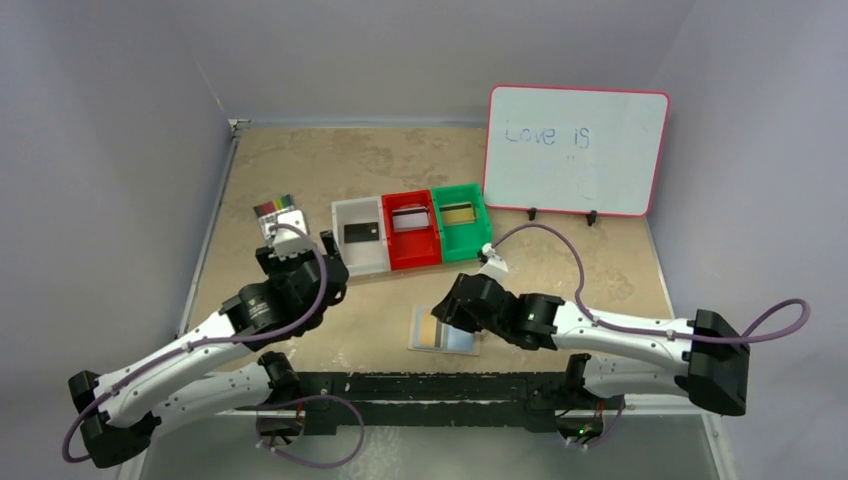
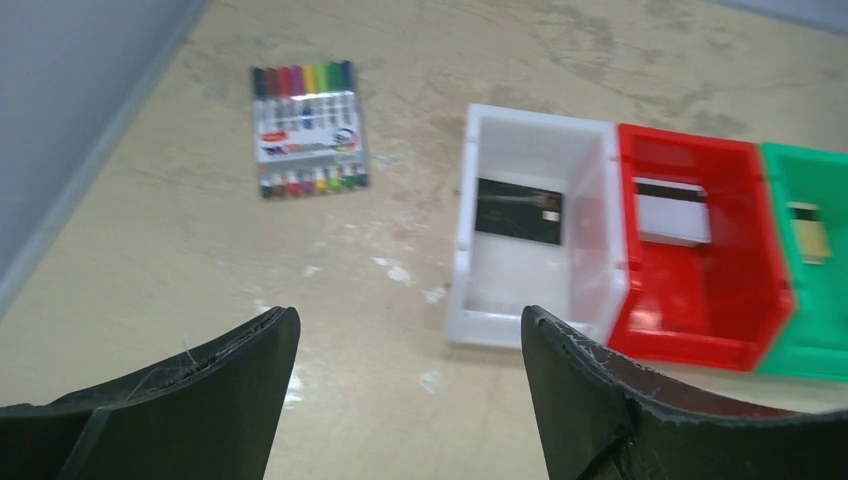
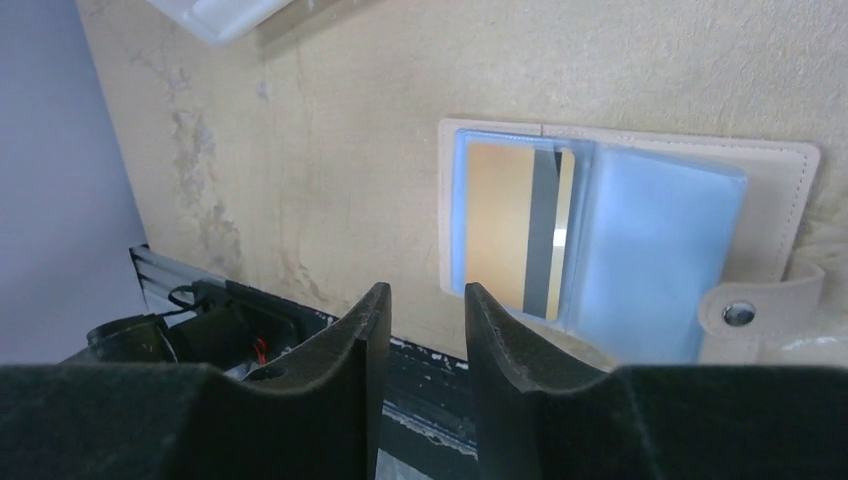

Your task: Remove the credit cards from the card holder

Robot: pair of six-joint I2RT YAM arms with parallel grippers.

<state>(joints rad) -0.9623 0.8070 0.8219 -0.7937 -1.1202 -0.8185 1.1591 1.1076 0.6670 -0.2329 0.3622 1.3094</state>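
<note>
- The right gripper (image 3: pixel 425 295) has its fingers a narrow gap apart with nothing between them, over the card holder (image 3: pixel 660 250).
- The card holder lies open and flat, with a gold card (image 3: pixel 500 220) tucked in its left pocket.
- The left gripper (image 2: pixel 408 320) has its fingers wide apart and empty, near the white bin (image 2: pixel 462 270).
- The white bin holds a black card (image 2: pixel 518 210), the red bin (image 2: pixel 700 345) a silver card (image 2: pixel 672 215) and the green bin (image 2: pixel 800 160) a tan card (image 2: pixel 812 235).
</note>
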